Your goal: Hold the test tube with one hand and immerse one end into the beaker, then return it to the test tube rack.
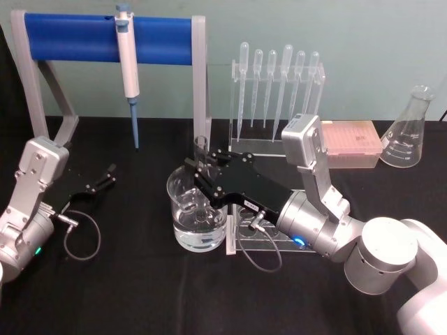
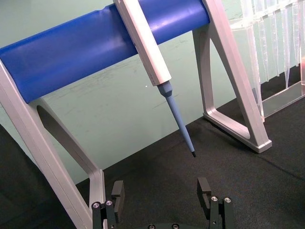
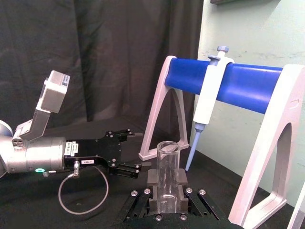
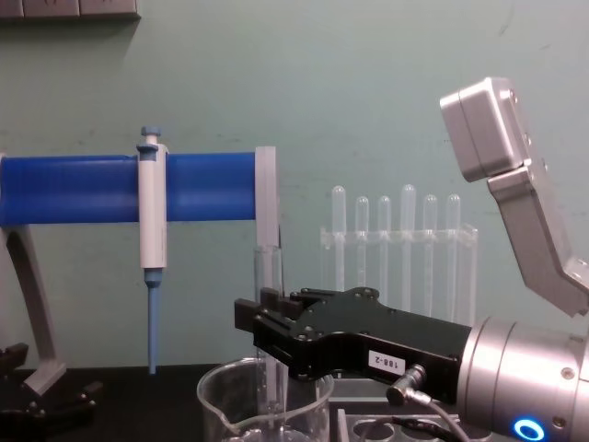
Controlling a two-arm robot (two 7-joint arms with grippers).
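Observation:
My right gripper (image 1: 198, 172) is shut on the test tube (image 1: 201, 145), a clear glass tube held upright with its open rim up. In the right wrist view the test tube (image 3: 167, 167) stands clamped between the right gripper's (image 3: 167, 185) pads. The chest view shows the test tube (image 4: 268, 295) running down past the right gripper (image 4: 259, 330) into the beaker (image 4: 216, 391). The beaker (image 1: 183, 213) is wide and clear and holds some clear liquid. My left gripper (image 1: 105, 177) rests open at the table's left, apart from both; its fingers (image 2: 205, 190) hold nothing.
A white-and-blue pipettor (image 1: 128, 66) hangs on a blue-barred stand (image 1: 70, 38) behind the beaker. A clear rack of plastic pipettes (image 1: 276, 91) stands at the back, with a pink tip box (image 1: 349, 143) and a conical flask (image 1: 411, 129) to its right. A clear rack with holes (image 1: 262, 237) lies under my right wrist.

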